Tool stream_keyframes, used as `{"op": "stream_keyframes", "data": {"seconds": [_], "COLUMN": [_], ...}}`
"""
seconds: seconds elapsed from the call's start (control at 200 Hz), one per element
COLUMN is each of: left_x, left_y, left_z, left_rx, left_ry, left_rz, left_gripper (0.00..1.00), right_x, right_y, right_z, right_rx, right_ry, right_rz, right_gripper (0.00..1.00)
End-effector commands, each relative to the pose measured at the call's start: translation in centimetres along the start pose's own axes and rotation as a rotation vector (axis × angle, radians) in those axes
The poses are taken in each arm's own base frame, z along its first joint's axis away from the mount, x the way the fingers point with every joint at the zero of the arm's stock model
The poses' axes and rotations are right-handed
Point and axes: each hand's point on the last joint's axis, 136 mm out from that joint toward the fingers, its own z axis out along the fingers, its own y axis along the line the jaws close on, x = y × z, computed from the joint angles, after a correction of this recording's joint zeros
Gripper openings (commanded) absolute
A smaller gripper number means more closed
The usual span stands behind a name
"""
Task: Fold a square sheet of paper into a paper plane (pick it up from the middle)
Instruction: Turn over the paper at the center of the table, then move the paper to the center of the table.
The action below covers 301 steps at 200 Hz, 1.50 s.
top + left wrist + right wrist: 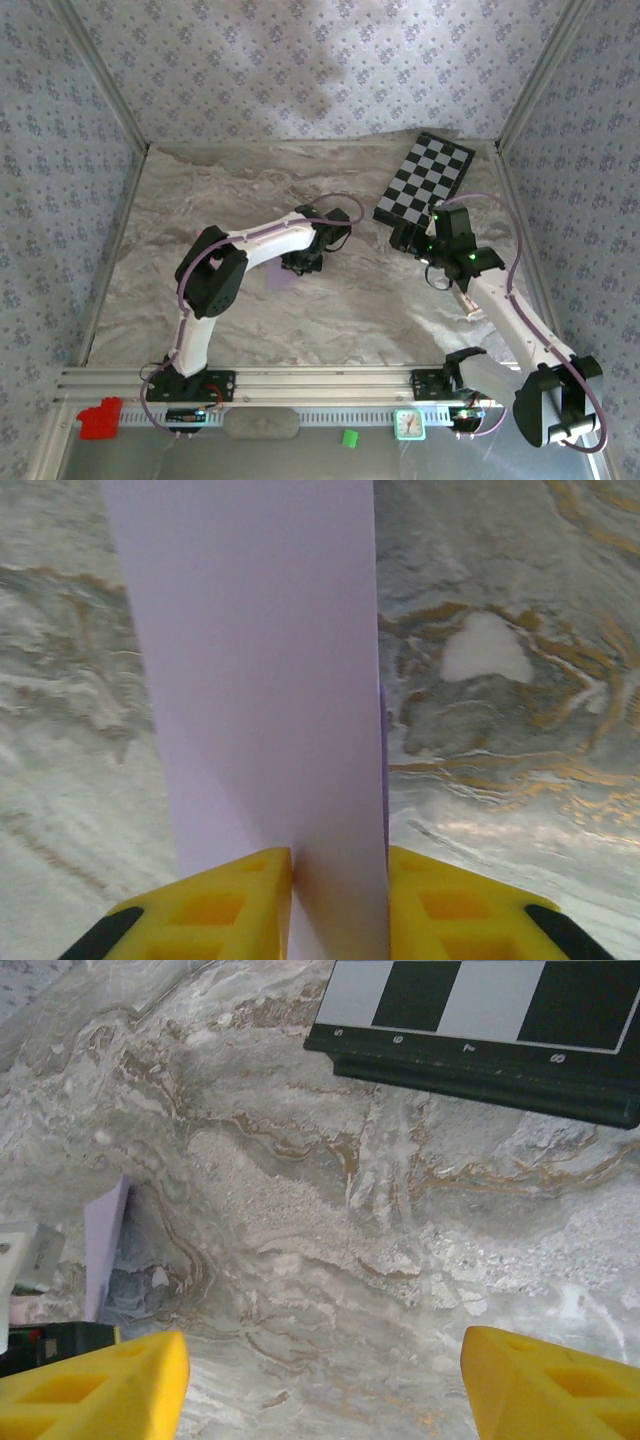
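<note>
Clerk: Item one, the sheet of paper (pixel 260 680)?
Keeper: It was pale lilac. It sat left of centre on the marbled table (pixel 350 310), at the tip of the left arm.
Clerk: The left gripper (pixel 340 900)?
Keeper: Its yellow fingers (pixel 230 900) stood partly apart, and the sheet filled the gap from one to the other. Whether they pinched it could not be told.
Clerk: The right gripper (pixel 325 1380)?
Keeper: It was spread wide with nothing between the fingers. It hung over bare table, well apart from the paper and just beside the near corner of the chequered board (pixel 425 180).
Clerk: The board itself?
Keeper: It was black and white, at the far right of the table. A red object (pixel 98 418), a small green cube (pixel 349 437) and a small teal-framed clock (pixel 409 424) sat along the near rail.
</note>
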Motion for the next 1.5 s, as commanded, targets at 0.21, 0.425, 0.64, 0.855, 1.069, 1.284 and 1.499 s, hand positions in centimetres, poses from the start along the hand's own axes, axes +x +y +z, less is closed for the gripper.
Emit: {"op": "stream_keyframes", "data": {"seconds": [0.21,0.425,0.64,0.855,1.069,1.284,1.499], "left_x": [-2.2,-3.0,-2.4,-2.6,-3.5,-3.3,-3.4], "left_y": [1.2,5.3,10.5,14.7,17.2,17.2,16.1], "left_z": [-6.3,-6.1,-5.0,-4.5,-4.5,-3.7,-3.1], "left_rx": [0.418,0.53,0.556,0.608,0.663,0.691,0.741], "left_ry": [-0.109,-0.151,-0.166,-0.195,-0.228,-0.206,-0.169], "left_rz": [-0.177,-0.331,-0.445,-0.539,-0.603,-0.614,-0.6], "left_gripper": [0.59,0.71,0.82,0.99,1.0,1.0,1.0], "right_x": [2.9,6.5,12.4,16.5,17.1,17.6,18.4], "right_y": [2.4,7.9,14.4,19.0,20.2,18.5,15.8], "right_z": [2.8,4.9,9.1,13.5,17.1,18.8,19.3], "right_rx": [-0.074,-0.105,-0.177,-0.179,-0.095,0.006,0.061], "right_ry": [0.156,0.232,0.363,0.454,0.481,0.504,0.562], "right_rz": [-0.005,-0.118,-0.133,-0.164,-0.145,-0.183,-0.264], "right_gripper": [0.72,0.71,0.61,0.45,0.4,0.41,0.44]}}
